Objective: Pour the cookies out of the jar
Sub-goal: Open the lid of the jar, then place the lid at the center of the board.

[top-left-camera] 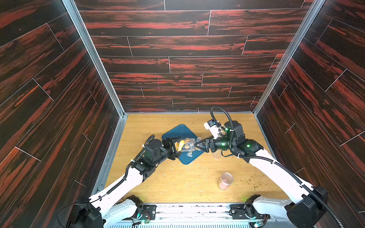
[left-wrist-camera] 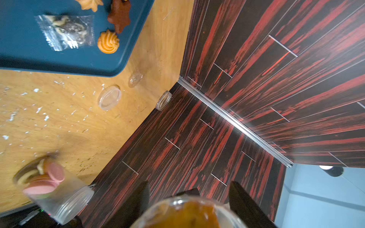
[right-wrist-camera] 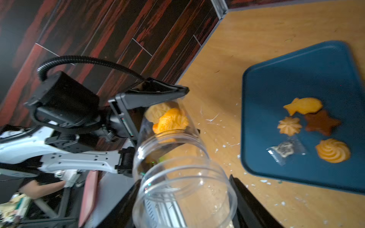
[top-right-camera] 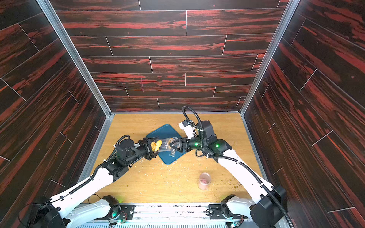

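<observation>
So I was standing there watching, and the jar (top-left-camera: 187, 146) was held on its side in the air over the blue tray (top-left-camera: 175, 131), one arm at each end. The left gripper (top-left-camera: 176, 147) was clamped on the closed bottom end. The right gripper (top-left-camera: 197, 145) had its jaws either side of the open neck and, as far as I could see, was letting go of it. I guess the left hold was enough to keep a slippery clear tub from rolling while it was tipped.

The tray being directly underneath made sense, since whatever dropped out would land on it and not on the crumb-covered table (top-left-camera: 177, 183). Some of the cookies (right-wrist-camera: 304, 105) were lying there: a fish shape, a brown star (right-wrist-camera: 321, 122), an orange swirl (right-wrist-camera: 332, 151) and a little flower one. A small clear packet (right-wrist-camera: 285, 150) sat among them.

The job wasn't done though. A few yellow-orange ones (right-wrist-camera: 169, 120) sat bunched at the closed end, right by the left jaws. The jar looked about level, which is probably why they weren't sliding. I reckon the bottom needed to go higher, maybe with a shake.

A clear lid (left-wrist-camera: 109, 97) lay off on the table, out of the way. A second jar (top-left-camera: 225, 180) with pink rounds stood upright nearer the front.
</observation>
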You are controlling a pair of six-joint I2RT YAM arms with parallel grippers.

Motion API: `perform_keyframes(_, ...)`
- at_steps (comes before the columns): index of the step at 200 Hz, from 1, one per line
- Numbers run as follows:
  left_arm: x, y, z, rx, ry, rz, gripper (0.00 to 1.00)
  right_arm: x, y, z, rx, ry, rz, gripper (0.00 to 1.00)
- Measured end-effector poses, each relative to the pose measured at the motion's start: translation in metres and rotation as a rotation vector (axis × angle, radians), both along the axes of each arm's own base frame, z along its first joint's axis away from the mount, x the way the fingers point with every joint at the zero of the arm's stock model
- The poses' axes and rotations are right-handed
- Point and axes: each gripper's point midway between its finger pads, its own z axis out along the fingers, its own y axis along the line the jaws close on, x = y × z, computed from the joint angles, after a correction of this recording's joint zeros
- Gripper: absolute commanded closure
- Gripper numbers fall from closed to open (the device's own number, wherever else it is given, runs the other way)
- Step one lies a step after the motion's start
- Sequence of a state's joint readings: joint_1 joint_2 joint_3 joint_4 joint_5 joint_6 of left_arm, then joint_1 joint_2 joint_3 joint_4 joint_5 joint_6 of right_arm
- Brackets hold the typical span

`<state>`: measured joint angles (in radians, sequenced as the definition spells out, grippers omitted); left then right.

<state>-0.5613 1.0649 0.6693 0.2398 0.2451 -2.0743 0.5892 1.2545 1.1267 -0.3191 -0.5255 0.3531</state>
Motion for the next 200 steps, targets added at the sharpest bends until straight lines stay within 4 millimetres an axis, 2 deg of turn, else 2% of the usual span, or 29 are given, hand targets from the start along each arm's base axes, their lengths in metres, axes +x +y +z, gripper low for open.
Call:
perform_keyframes(34, 0.001, 0.001, 0.001, -0.002, -0.001, 0.007, 0.41, 0.002, -0.008, -0.004, -0.058, -0.015, -0.020, 0.29)
perform_keyframes(59, -0.002, 0.007, 0.009, -0.006, -0.019, 0.029, 0.41, 0.007, -0.020, -0.012, -0.097, 0.015, -0.057, 0.29)
perform_keyframes(91, -0.008, 0.019, 0.021, -0.010, -0.049, 0.066, 0.42, 0.013, -0.046, -0.035, -0.149, 0.081, -0.139, 0.29)
perform_keyframes(114, -0.009, 0.023, 0.017, 0.001, -0.046, 0.080, 0.42, 0.014, -0.061, -0.050, -0.191, 0.135, -0.187, 0.30)
perform_keyframes(141, -0.009, 0.026, 0.010, 0.023, -0.028, 0.086, 0.42, 0.010, -0.067, -0.066, -0.239, 0.196, -0.198, 0.30)
perform_keyframes(200, -0.005, 0.034, 0.006, 0.044, -0.022, 0.100, 0.42, 0.012, -0.084, -0.125, -0.432, 0.352, -0.256, 0.30)
